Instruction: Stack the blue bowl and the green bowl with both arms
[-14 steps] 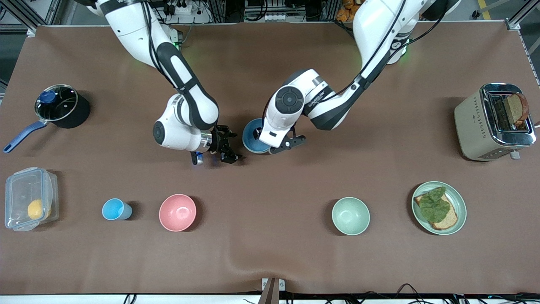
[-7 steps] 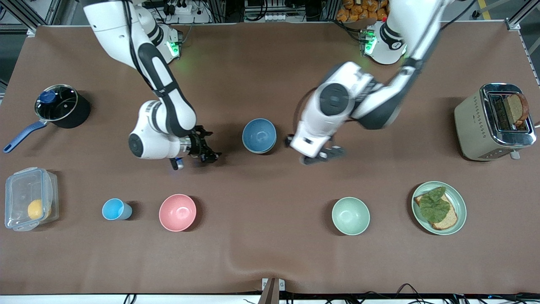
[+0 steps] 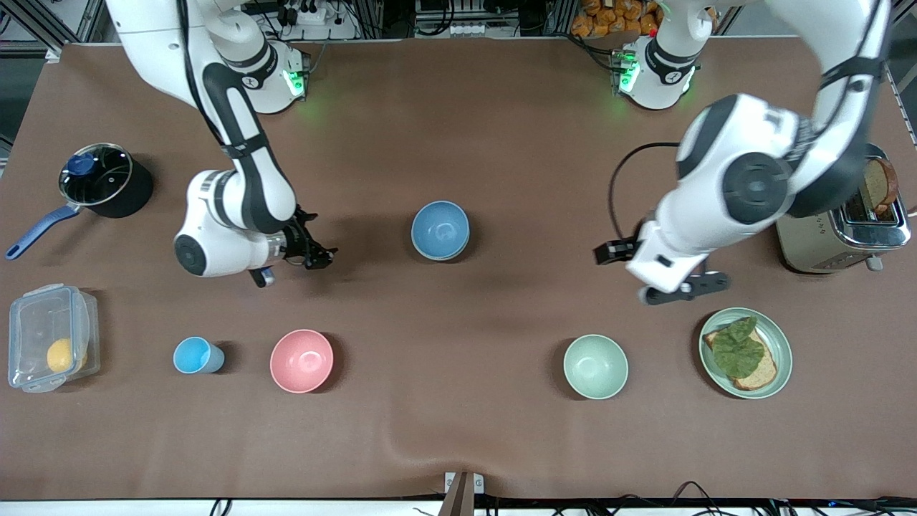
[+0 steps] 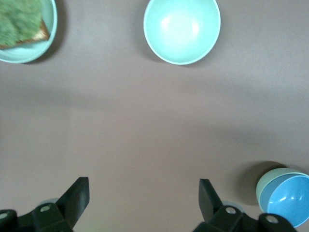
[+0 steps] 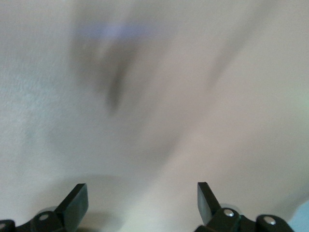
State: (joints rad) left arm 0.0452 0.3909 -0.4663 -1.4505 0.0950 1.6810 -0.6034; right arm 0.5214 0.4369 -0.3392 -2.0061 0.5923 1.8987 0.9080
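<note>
The blue bowl (image 3: 440, 229) sits near the middle of the table (image 3: 458, 444). It sits inside the green bowl (image 4: 263, 185), so the two are stacked. In the left wrist view only a thin pale edge of the green bowl peeks out from under the blue one. No pincer is touching them. The right pincer (image 3: 317, 255) hangs over bare table at about 9 o'clock from the blue bowl in the front view. Its two fingers (image 5: 73, 200) are spread wide apart and there is nothing between them. The left pincer (image 3: 682, 288) hangs over bare table at about 3 o'clock from the stack, well apart from it. It is at about 11 o'clock from the green plate (image 3: 786, 351) with bread and a leaf on it. Its fingers (image 4: 76, 199) are also spread wide apart and hold nothing. Another bowl, the mint green bowl (image 3: 595, 366), sits by itself at about 4 o'clock from the stack, nearer to the front camera. It is beside the green plate. The pink bowl (image 3: 301, 360) sits at about 7 o'clock from the stack, with the small blue cup (image 3: 195, 355) beside it.
</note>
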